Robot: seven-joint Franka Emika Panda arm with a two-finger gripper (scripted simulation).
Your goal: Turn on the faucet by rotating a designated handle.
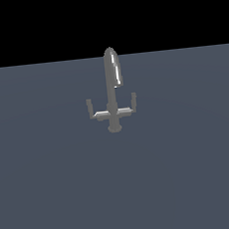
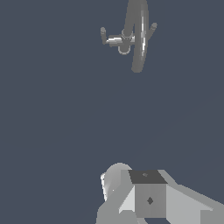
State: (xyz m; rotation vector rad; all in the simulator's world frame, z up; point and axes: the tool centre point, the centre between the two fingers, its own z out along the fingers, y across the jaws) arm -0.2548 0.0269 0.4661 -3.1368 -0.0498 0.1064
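no readable text, no labels, no brands, no numbers, no signs anywhere

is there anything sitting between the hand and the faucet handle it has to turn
Nothing visible does. In the wrist view only bare floor lies between the hand and the faucet. The handle stands apart from the spout, unobstructed.

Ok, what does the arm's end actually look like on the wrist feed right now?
Only in the wrist view: the gripper shows as pale grey, blocky, faceted shapes with a rounded light part beside a boxy piece that has a dark top face and a small dark diamond mark. No cables visible; fingertips aren't distinguishable.
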